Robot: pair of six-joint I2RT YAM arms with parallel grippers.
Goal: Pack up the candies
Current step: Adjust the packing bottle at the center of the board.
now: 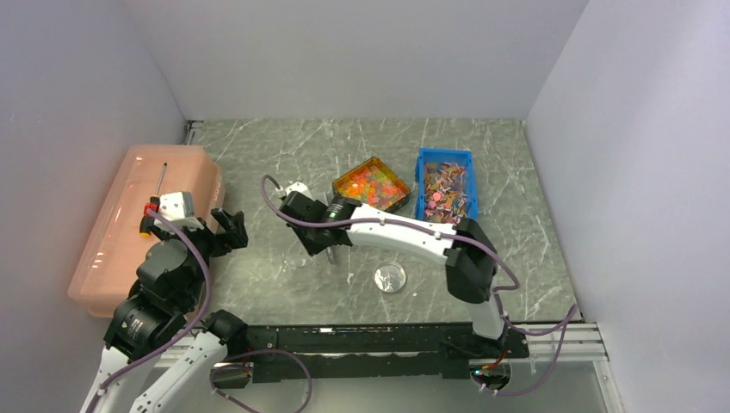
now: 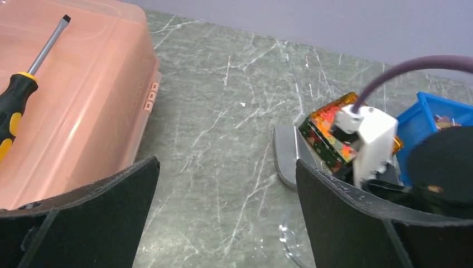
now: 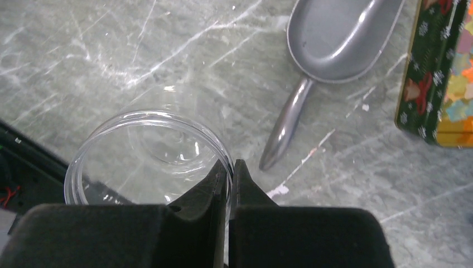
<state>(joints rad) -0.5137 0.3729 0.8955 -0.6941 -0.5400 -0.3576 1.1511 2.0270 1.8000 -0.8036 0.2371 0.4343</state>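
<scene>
The candies (image 1: 370,183) are tiny glossy orange, yellow, red and green pieces filling a green patterned tin (image 3: 432,67) at the table's middle; they also show in the left wrist view (image 2: 329,120). A metal scoop (image 3: 334,33) lies empty on the table beside the tin. My right gripper (image 3: 229,167) is shut on the rim of an empty clear jar (image 3: 148,159), left of the tin (image 1: 303,249). My left gripper (image 2: 227,212) is open and empty, just left of the jar (image 1: 228,231).
A blue bin (image 1: 445,185) of wrapped sweets stands right of the tin. A clear round lid (image 1: 390,277) lies nearer the front. A pink lidded box (image 1: 146,224) with a screwdriver (image 2: 22,100) on top fills the left side.
</scene>
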